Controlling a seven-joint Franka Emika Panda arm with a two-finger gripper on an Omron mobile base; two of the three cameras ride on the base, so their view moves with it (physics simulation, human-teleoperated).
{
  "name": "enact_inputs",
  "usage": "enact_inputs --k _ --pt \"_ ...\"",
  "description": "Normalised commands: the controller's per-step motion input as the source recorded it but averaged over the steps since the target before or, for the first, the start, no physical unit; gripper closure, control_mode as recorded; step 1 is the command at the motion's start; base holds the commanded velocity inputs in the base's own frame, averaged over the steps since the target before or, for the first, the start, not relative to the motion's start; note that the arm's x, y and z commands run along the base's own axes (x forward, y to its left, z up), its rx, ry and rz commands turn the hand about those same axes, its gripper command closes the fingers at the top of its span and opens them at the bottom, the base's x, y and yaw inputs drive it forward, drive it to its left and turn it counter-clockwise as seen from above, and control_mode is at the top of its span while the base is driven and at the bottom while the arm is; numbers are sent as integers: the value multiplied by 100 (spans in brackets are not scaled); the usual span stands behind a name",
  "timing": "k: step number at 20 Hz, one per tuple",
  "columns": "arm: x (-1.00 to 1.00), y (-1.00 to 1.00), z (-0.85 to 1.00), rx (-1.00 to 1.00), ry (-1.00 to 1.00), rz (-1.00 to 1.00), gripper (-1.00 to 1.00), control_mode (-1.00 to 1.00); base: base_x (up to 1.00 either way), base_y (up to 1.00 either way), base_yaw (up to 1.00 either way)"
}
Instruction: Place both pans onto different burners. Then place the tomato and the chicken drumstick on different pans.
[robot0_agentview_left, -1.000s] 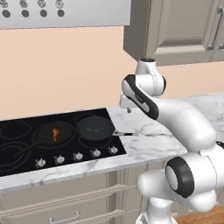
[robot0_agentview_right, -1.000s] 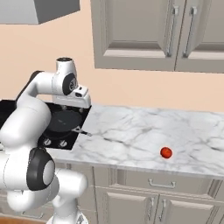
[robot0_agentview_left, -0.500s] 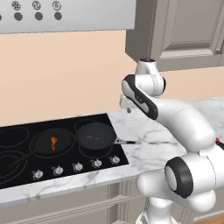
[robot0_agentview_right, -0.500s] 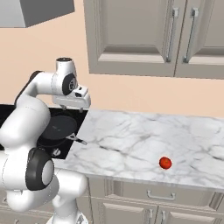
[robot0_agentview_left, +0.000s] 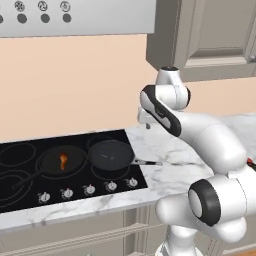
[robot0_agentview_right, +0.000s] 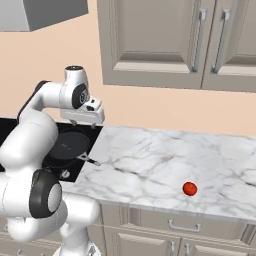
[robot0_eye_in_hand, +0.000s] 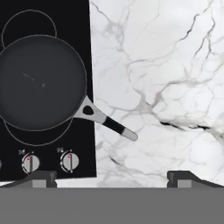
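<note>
Grey cabinets (robot0_agentview_right: 165, 42) and a peach wall are framing a marble bench (robot0_agentview_right: 165, 160) with a black glass cooktop (robot0_agentview_left: 20, 175) set into its left end. White arm (robot0_agentview_left: 200, 130) is rising from the base and reaching over the join between cooktop and marble.

Two pans are sitting on separate burners. One pan (robot0_agentview_left: 64, 160) is carrying the drumstick (robot0_agentview_left: 63, 160); the other pan (robot0_eye_in_hand: 41, 83) is lying bare, its handle (robot0_eye_in_hand: 109, 123) jutting out over the marble. Each pan looks rigid and fairly heavy, and the long handle would be the natural place to take hold, though neither seems to need moving.

Pincer (robot0_agentview_right: 85, 121) is hanging above the cooktop's right edge, jaws standing wide apart and carrying nothing.

Tomato (robot0_agentview_right: 189, 188) is resting well to the right on the marble, near the front edge, far from the pincer. Judging by its shape, it is going to be light, smooth and prone to rolling, and probably soft enough to bruise under a hard squeeze. A grip across its widest part from above, jaws closing gently, looks safest.

Knobs (robot0_eye_in_hand: 70, 161) along the cooktop front are showing small marks too fine to read. No brand or other writing is legible anywhere.
</note>
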Motion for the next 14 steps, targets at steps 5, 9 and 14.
enact_inputs --k 5,9,14 --pt "13 -19 0 0 0 3 -100 -100 6 -4 2" --pt "9 -90 -4 0 0 0 -100 -100 0 0 0" --pt "4 -88 -11 -7 0 0 -100 -100 0 0 0"
